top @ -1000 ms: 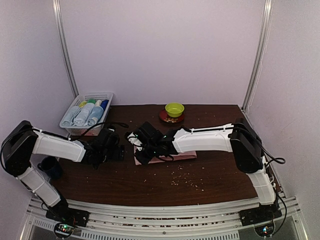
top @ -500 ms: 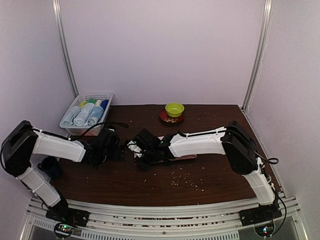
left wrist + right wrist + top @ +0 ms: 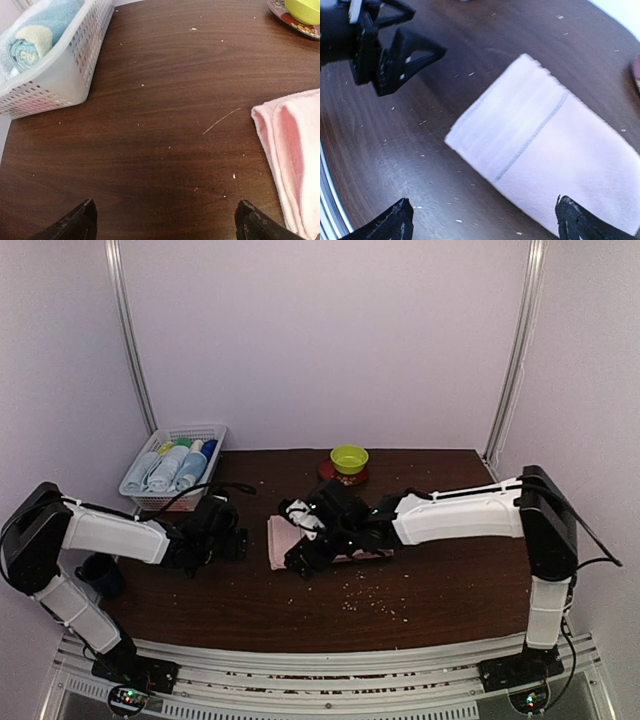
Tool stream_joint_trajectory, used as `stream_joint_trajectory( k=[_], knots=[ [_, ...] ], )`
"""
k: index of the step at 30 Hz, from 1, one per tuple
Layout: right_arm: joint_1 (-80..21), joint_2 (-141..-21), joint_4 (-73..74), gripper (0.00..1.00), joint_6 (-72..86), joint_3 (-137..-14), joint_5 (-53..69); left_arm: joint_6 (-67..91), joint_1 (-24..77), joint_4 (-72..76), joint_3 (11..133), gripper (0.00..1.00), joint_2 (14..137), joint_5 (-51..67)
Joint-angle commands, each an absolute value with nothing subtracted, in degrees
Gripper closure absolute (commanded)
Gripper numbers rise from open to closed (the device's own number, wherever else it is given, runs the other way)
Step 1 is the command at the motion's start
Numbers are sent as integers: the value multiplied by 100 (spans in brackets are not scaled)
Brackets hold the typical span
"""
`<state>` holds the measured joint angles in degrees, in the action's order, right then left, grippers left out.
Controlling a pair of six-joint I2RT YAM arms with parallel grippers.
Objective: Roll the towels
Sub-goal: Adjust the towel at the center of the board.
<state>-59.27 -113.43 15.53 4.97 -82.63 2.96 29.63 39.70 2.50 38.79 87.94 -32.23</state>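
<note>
A pale pink towel (image 3: 545,140) lies folded flat on the dark table, with a thin grey stripe across it. In the top view its left end (image 3: 279,540) shows beside the right arm. My right gripper (image 3: 482,222) hovers open above the towel's near edge, holding nothing; from above, the right gripper (image 3: 303,545) sits over the towel. My left gripper (image 3: 167,225) is open over bare wood to the left of the towel (image 3: 295,150), apart from it. The left gripper (image 3: 238,540) also shows in the right wrist view (image 3: 395,55).
A white mesh basket (image 3: 205,432) at the back left holds several rolled light blue towels (image 3: 35,35). A green bowl (image 3: 349,458) on a red plate stands at the back centre. A dark cup (image 3: 100,575) sits by the left arm. Crumbs dot the table.
My right gripper has opened, let go of the pink towel's left end and drawn back to the right. The towel's left end now lies partly uncovered. The left arm has not moved.
</note>
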Motion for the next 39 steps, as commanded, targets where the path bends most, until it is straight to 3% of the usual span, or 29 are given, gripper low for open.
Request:
stream_joint_trajectory(
  k=[1, 6, 10, 20, 39],
  knots=[
    [-5172, -10271, 417, 0, 1197, -7131, 325, 2755, 3963, 563, 3838, 2, 8487, -3443],
    [-4319, -9694, -644, 0, 1764, -6070, 983, 2833, 3960, 651, 4196, 2, 8537, -2762],
    [-3825, -9834, -1212, 0, 2258, -5795, 1676, 2828, 3964, 554, 5178, 2, 9036, -2125],
    [-3336, -10492, -2541, 0, 3347, -5515, 2920, 2718, 3972, -232, 7565, 2, 11270, -2369],
    [-3168, -11509, -3829, 0, 4235, -5968, 3311, 2383, 3994, -413, 7682, 2, 12477, -4091]
  ],
)
